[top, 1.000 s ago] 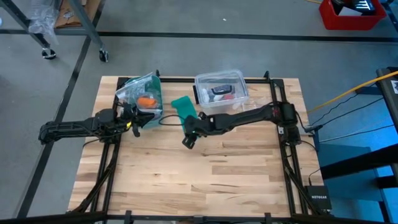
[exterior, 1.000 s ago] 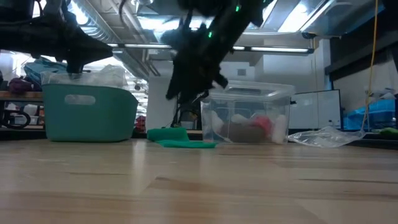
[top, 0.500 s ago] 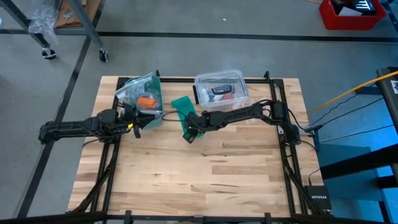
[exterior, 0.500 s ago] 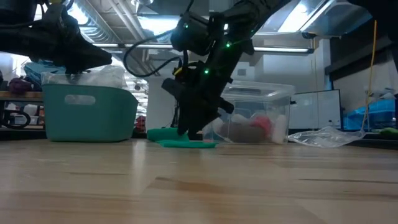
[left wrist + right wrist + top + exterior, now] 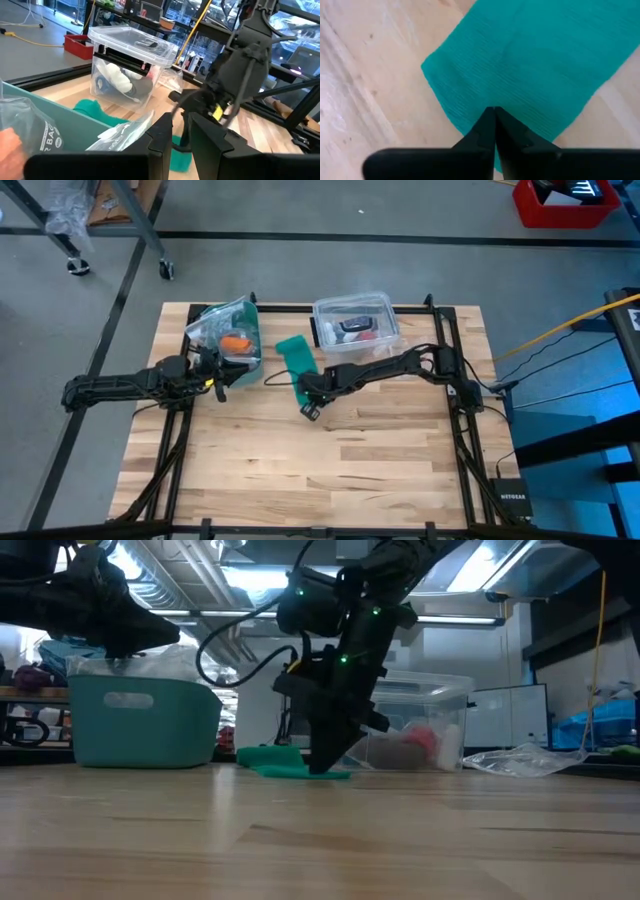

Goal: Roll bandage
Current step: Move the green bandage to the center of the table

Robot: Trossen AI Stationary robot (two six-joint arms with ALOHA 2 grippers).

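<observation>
The teal bandage (image 5: 291, 356) lies stretched out on the wooden table between a teal bin and a clear box, running from far to near; it also shows in the low view (image 5: 272, 760). My right gripper (image 5: 308, 402) stands over the bandage's near end, fingers pointing down and shut on the cloth (image 5: 535, 60). My left gripper (image 5: 217, 379) waits beside the teal bin at the left. Its fingers (image 5: 181, 137) stand a narrow gap apart, with nothing between them. My right gripper meets the bandage's near end (image 5: 470, 95), a little in from its end edge, with both fingertips closed together on the cloth. The fingers come from above, pointing down. They hide how much cloth lies between them. The bandage lies flat on the table.
A teal bin (image 5: 244, 361) holding a plastic bag and an orange item (image 5: 235, 343) stands left of the bandage. A lidded clear box (image 5: 355, 325) stands to the bandage's right at the far side. The near half of the table (image 5: 330, 470) is bare wood.
My right gripper has come down from above the table onto the bandage's near end and has shut there. The bandage lies where it was.
</observation>
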